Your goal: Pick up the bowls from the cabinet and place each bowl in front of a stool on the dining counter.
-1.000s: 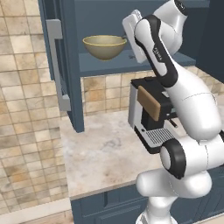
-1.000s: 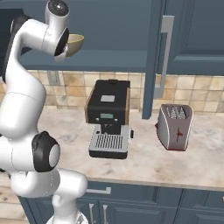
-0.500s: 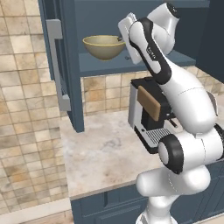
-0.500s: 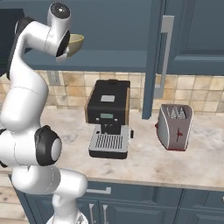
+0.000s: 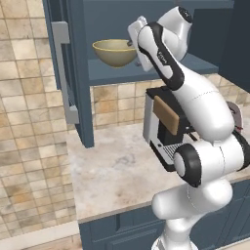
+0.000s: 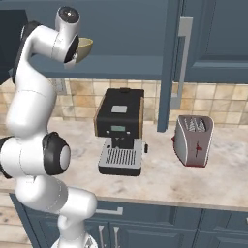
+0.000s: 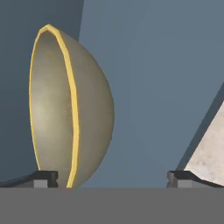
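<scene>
My gripper [image 7: 111, 177] stood wide open, rolled sideways, so one finger could slip inside the bowl's [image 7: 70, 109] rim at the frame's left.

kitchen: coffee machine [image 6: 120, 131], toaster [image 6: 193, 140]

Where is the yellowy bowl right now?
The olive-beige bowl sits on the open blue cabinet's shelf, left of the open gripper, above the coffee machine.
</scene>
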